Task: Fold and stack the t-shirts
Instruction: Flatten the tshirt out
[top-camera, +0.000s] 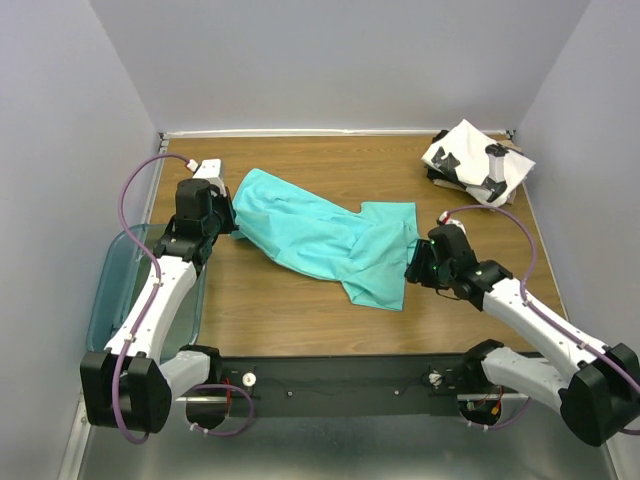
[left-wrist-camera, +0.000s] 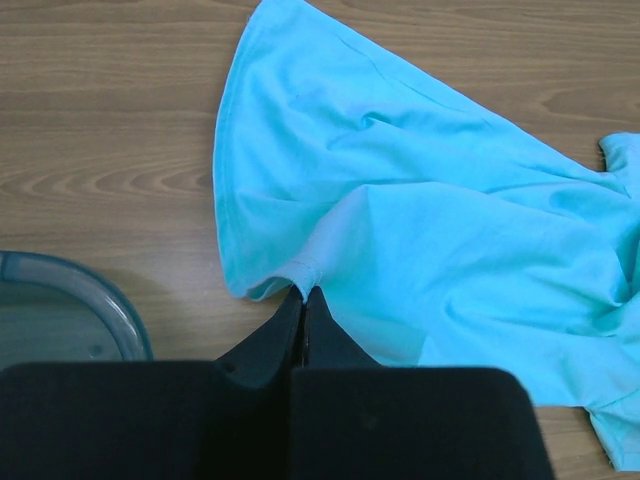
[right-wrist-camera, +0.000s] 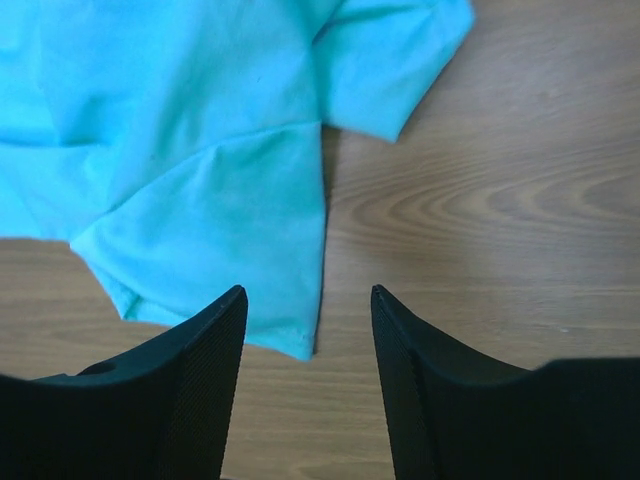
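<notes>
**Mid-fold on the table:** Your left end effector (left-wrist-camera: 303, 293) pinches the left edge of the teal t-shirt (top-camera: 320, 235), jaws pressed together on a small gather of cloth, at the left side of the wooden table (top-camera: 280, 315). The shirt lies crumpled and spread across the middle of the table. It runs from the far left toward the near right, creased across its surface, with one short sleeve pointing right.

Your right end effector (right-wrist-camera: 308, 290) sits at the shirt's right end with its jaws standing apart and nothing gripped. In the right wrist view a corner of the hem lies on the wood below the gap, closer to one finger (right-wrist-camera: 200, 360), and bare table shows beside the other.

The white t-shirt (top-camera: 470, 155) with black blotches rests folded in the far right corner, well apart from the teal one. A translucent teal bin (top-camera: 108, 290) stands at the table's left edge beside the left arm. Its rounded rim shows at the lower left of the left wrist view.
</notes>
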